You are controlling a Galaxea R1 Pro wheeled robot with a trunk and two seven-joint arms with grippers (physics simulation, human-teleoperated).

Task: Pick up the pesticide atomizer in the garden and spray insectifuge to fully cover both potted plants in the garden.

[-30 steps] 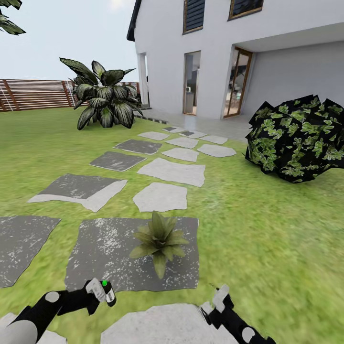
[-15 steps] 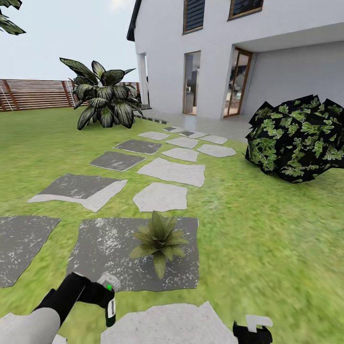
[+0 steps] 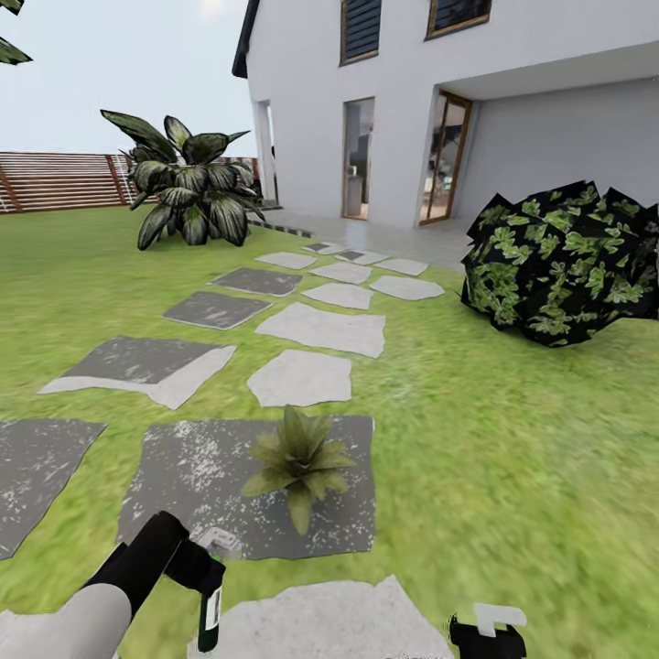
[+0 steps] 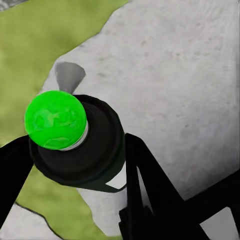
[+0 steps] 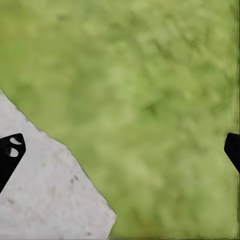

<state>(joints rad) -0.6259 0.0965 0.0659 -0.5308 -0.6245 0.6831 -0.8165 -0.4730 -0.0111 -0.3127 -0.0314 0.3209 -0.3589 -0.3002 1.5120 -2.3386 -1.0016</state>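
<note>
The left hand (image 3: 209,577) grips the pesticide atomizer (image 3: 210,609) tight (right hand (image 5: 120,150) wide open, holding nothing). Next, I think: aim it at the potted plant (image 3: 297,459).

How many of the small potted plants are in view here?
1. The rosette sits on the dark paving slab just ahead of the left gripper. The second plant may be outside the frame.

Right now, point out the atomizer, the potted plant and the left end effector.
pesticide atomizer (image 3: 211,615), head view, on its dark body.
potted plant (image 3: 297,460), head view, rosette centre.
left end effector (image 3: 207,569), head view, between its fingertips.
</note>
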